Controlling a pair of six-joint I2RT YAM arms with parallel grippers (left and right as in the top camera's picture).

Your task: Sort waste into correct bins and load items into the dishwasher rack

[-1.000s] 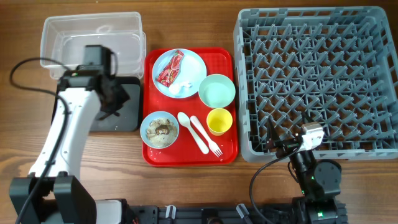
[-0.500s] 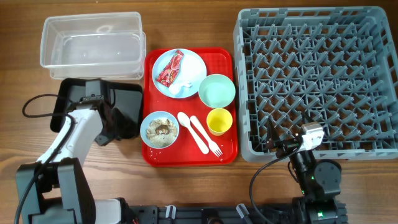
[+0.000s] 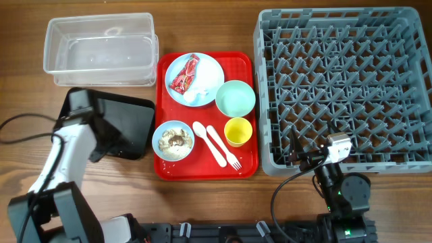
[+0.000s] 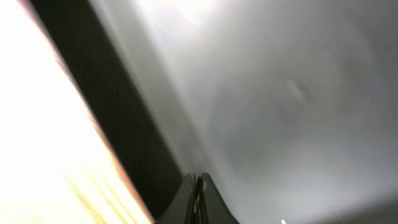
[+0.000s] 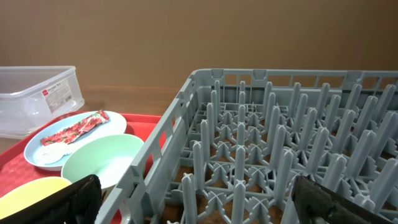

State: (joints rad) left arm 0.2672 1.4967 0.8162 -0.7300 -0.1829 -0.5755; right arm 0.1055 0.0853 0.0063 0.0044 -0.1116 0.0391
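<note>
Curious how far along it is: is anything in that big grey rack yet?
No, the overhead view shows only bare pegs in the grey rack; the yellow cup sits on the red tray.

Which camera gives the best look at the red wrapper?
Overhead. The wrapper lies in full view on the blue plate, a white scrap beside it. The right wrist view catches it only at a low, flat angle, far off. The left wrist view shows none of it, only the black tray, blurred.
</note>
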